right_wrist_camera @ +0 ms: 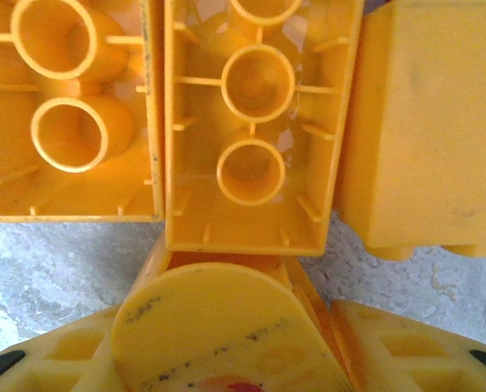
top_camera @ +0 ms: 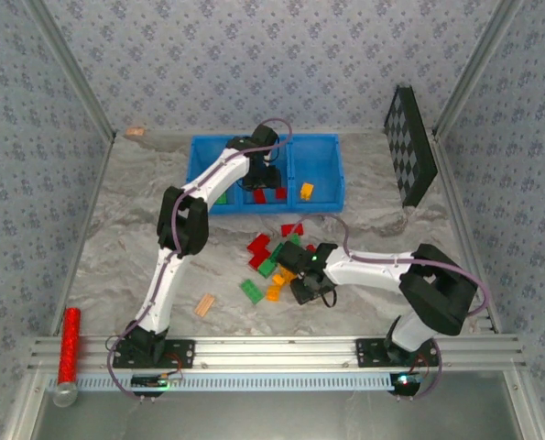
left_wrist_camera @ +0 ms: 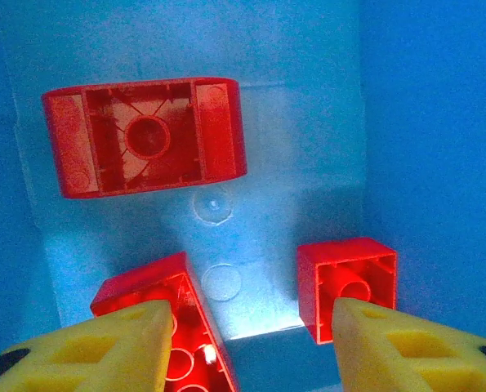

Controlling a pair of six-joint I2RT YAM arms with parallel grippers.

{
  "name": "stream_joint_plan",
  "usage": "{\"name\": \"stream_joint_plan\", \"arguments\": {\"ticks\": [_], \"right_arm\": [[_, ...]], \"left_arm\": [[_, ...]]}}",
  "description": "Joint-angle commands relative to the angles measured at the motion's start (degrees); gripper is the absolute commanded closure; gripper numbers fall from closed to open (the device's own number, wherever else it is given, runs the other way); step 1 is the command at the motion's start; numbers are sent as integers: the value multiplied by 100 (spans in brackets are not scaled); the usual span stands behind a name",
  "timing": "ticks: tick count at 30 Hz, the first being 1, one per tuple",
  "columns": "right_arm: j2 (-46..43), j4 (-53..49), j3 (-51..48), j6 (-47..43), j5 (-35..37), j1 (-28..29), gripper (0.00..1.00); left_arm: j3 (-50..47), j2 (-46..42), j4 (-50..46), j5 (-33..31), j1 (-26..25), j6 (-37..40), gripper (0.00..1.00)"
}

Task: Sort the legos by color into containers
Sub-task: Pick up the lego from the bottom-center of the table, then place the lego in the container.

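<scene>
Grey marbled bench carries the blue bin at its far side, where my left hand hangs in the middle compartment, fingers apart and empty above three red bricks. My right hand sits low on the loose legos mid-bench, flanking an orange-yellow piece; I cannot tell if it is clamped. These bricks look light, rigid and slick, so I'd squeeze across the long flat walls, not the hollow underside.
</scene>
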Motion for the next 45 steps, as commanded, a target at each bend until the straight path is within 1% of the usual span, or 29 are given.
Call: {"name": "stream_joint_plan", "arguments": {"ticks": [1, 7, 11, 14, 16, 20, 22, 24, 28, 30, 35, 38, 41, 45], "right_arm": [[-199, -223, -166, 252, 46, 56, 61], [-956, -627, -241, 610, -3, -7, 67], [-1629, -806, -154, 606, -288, -320, 68], [-2062, -1026, 82, 562, -310, -751, 69], [-2271, -1141, 284, 386, -370, -1164, 70], [-2320, -1144, 824, -145, -645, -2106, 71], [-2142, -1123, 1284, -442, -718, -2548, 70], [-1880, -1068, 1727, -770, -732, -2832, 70], [-1079, -953, 2709, -1313, -615, -3127, 70], [-665, -852, 3093, -1510, -541, -3190, 70], [402, -582, 4034, -1882, -363, -3270, 70], [1077, -520, 4579, -2012, -310, -3276, 70], [1728, -528, 5044, -2062, -283, -3290, 70], [2381, -381, 5355, -2086, -312, -3309, 70]], "left_arm": [[212, -253, -154, 59, 18, 52, 44], [238, -804, -207, 142, 10, 187, 41], [149, -1259, -444, 28, -24, 391, 39], [-353, -1765, -474, -112, -30, 398, 38], [-989, -2237, -297, -249, -31, 313, 38], [-2198, -3104, -37, -578, -70, 183, 36], [-2753, -3536, 20, -613, -100, 74, 35], [-3232, -3923, 39, -583, -130, -51, 35], [-4199, -4649, 81, -495, -233, -412, 34], [-4662, -4934, 141, -389, -284, -674, 34], [-5840, -5494, 368, -65, -440, -1679, 33], [-6387, -5749, 528, 102, -567, -2116, 33], [-6695, -5909, 549, 156, -680, -2397, 32], [-6985, -6065, 609, 156, -859, -2666, 31]]}}
